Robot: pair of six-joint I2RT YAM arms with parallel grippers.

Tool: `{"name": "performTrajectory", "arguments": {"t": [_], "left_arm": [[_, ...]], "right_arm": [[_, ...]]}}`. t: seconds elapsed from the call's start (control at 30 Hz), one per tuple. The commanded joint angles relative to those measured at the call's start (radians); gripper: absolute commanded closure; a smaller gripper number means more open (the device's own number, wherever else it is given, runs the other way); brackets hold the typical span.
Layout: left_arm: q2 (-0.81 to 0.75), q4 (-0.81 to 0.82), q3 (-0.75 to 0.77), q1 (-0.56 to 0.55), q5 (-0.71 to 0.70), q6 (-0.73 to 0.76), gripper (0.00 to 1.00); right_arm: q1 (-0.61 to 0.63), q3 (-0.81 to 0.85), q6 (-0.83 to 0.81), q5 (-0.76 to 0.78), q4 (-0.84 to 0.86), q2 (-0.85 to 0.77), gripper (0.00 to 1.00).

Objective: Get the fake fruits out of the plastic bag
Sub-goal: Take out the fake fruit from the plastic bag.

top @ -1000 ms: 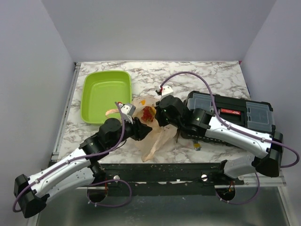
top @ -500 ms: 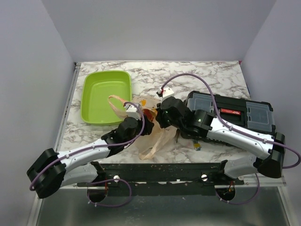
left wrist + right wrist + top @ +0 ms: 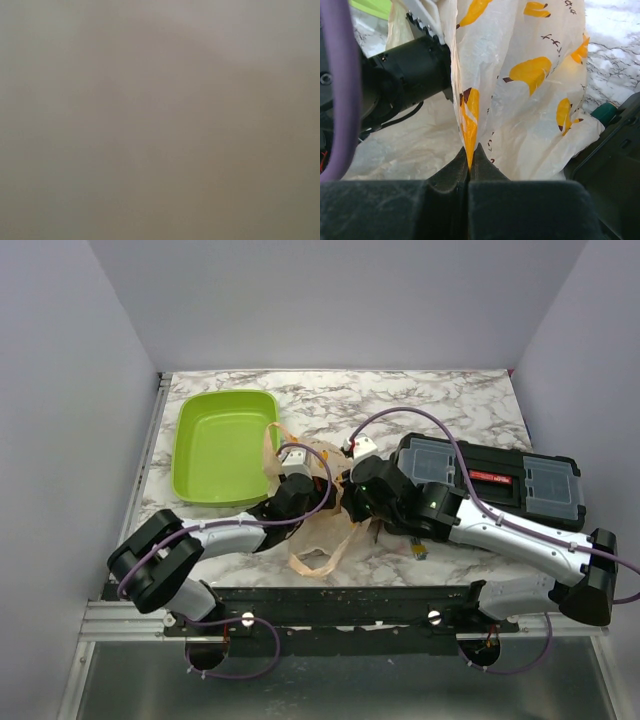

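From above, you see a marble-topped table (image 3: 440,405) with the peach plastic bag (image 3: 318,540) crumpled near its front edge, between the two arms. The lime-green tray (image 3: 225,445) sits behind and to the left of it, and a black organiser case (image 3: 490,480) lies to the right.

Your right gripper (image 3: 469,162) is pinched tight on a raised fold of the bag. The wrist view shows the film, printed with orange fruit, standing up from between the closed jaws.

Your left gripper (image 3: 300,490) is pushed in against the bag from the left, just beside the right one. You cannot tell how wide its fingers stand (its own camera shows only a flat beige blur, with nothing sharp in it). The left arm (image 3: 405,75) appears as a black wrist pressed against the bag.

The fake fruits cannot be made out in any view.
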Motion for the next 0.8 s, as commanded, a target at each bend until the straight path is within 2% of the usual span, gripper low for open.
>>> {"name": "performTrajectory", "arguments": {"t": [0.0, 0.1, 0.23, 0.33, 0.37, 0.4, 0.43, 0.5, 0.63, 0.7, 0.77], "left_arm": [[0.070, 0.107, 0.027, 0.036, -0.075, 0.024, 0.33], [0.121, 0.156, 0.036, 0.054, -0.088, 0.027, 0.34], [0.235, 0.215, 0.080, 0.068, -0.073, 0.025, 0.23], [0.297, 0.314, 0.078, 0.068, -0.079, 0.003, 0.26], [0.310, 0.351, 0.076, 0.068, -0.074, 0.026, 0.31], [0.316, 0.353, 0.084, 0.068, -0.078, 0.039, 0.41], [0.326, 0.335, 0.100, 0.068, -0.087, 0.052, 0.51], [0.333, 0.266, 0.139, 0.070, -0.107, 0.057, 0.63], [0.323, 0.257, 0.153, 0.072, -0.037, 0.122, 0.94], [0.282, 0.232, 0.142, 0.073, 0.004, 0.140, 1.00], [0.198, 0.189, 0.112, 0.073, 0.040, 0.139, 1.00]], "right_arm": [[-0.003, -0.020, -0.011, -0.014, -0.002, -0.018, 0.99], [-0.003, -0.020, -0.012, -0.016, -0.001, -0.016, 0.99], [-0.003, -0.028, -0.013, -0.026, 0.013, -0.010, 0.99], [-0.004, -0.033, -0.006, -0.027, 0.023, -0.011, 0.99], [-0.004, -0.036, -0.005, -0.030, 0.027, -0.012, 0.99], [-0.003, -0.039, -0.001, -0.032, 0.029, -0.016, 0.99], [-0.003, -0.044, 0.003, -0.035, 0.031, -0.020, 0.99], [-0.004, -0.053, 0.008, -0.036, 0.032, -0.029, 0.99], [-0.004, -0.080, 0.014, -0.014, 0.033, -0.052, 0.99], [-0.004, -0.092, 0.015, 0.008, 0.031, -0.059, 0.99], [-0.003, -0.106, 0.013, 0.044, 0.030, -0.058, 0.99]]}}
